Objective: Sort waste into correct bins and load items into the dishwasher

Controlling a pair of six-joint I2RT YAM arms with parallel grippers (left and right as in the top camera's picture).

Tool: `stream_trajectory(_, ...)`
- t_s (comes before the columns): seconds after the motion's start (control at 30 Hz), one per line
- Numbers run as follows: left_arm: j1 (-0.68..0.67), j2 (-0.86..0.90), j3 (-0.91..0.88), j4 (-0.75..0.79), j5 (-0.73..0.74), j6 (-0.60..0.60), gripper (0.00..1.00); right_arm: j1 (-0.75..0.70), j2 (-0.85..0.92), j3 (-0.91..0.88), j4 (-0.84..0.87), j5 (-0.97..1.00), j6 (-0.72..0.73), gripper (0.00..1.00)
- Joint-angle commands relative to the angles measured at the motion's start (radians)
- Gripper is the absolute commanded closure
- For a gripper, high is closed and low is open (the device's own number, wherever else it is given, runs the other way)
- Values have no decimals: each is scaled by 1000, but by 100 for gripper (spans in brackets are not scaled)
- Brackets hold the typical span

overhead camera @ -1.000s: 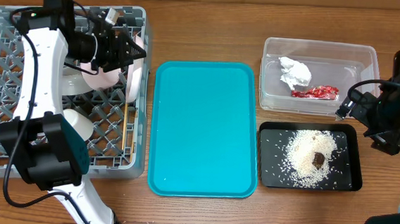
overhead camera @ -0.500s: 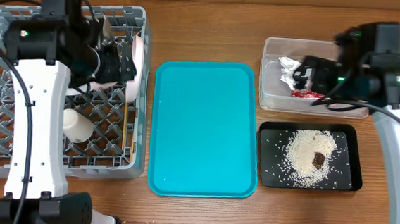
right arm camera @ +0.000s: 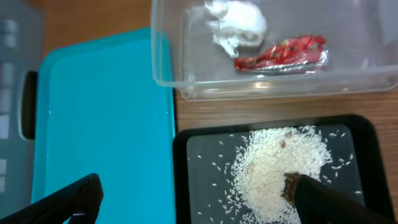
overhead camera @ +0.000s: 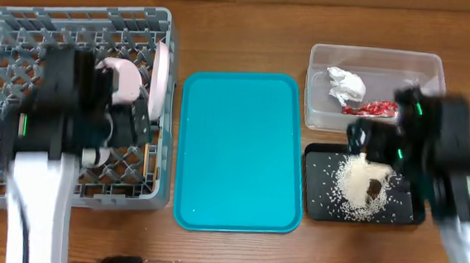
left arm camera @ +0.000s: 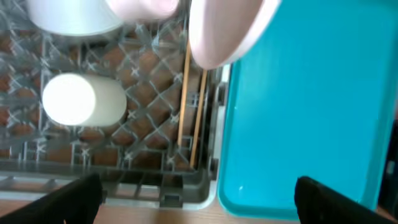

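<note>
The grey dish rack (overhead camera: 9, 41) holds an upright pale plate (overhead camera: 163, 75), a pinkish bowl (overhead camera: 121, 82), a white cup (left arm camera: 81, 99) lying on its side and wooden chopsticks (left arm camera: 186, 99). A pale grey bowl (left arm camera: 74, 15) shows at the top edge of the left wrist view. My left gripper (overhead camera: 132, 124) is open and empty above the rack's right front part. The clear tub (overhead camera: 422, 66) holds the paper wad (overhead camera: 344, 84) and the red wrapper (overhead camera: 373, 107). The black tray (overhead camera: 317, 205) holds rice (overhead camera: 355, 190) and a brown lump (overhead camera: 375, 188). My right gripper (overhead camera: 367, 145) is open and empty above the black tray.
A large teal tray (overhead camera: 238, 148) lies between the rack and the two bins. The tub stands directly behind the black tray. Both arms are motion-blurred in the overhead view. A wooden tabletop (overhead camera: 242, 32) surrounds everything.
My left arm has moved toward the front of the rack. My right arm has risen a little and moved left to above the back of the black tray. The waste and dishes have not moved.
</note>
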Motion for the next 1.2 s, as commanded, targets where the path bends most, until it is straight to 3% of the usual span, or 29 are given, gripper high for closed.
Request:
stream_trajectory(0.0,-7,-371,-261,169,-10,30,0,-2,-254,-136,31,140,86,0)
stream_trajectory(0.13,-7,-775,-495,253,-10,30,0,-2,-448,-176,-28,167,92,0)
stream_trajectory(0.23,-7,-874,-509,206,-10,30,0,-2,-452,-177,-54,167,92,0)
stream_trajectory(0.33,-7,-889,-510,102,-10,30,0,-2,-452,-177,-53,167,92,0)
stream_trajectory(0.77,-7,-889,-510,104,-10,30,0,-2,-494,-198,-92,177,91,0)
stream_trajectory(0.9,-7,-889,-510,104,-10,30,0,-2,-642,-367,169,173,92,0)
stream_trajectory(1.03,-7,-889,-510,104,-10,30,0,-2,-896,-701,548,172,92,0)
stream_trajectory(1.17,-7,-889,-510,104,-10,30,0,-2,-1001,-914,819,172,92,0)
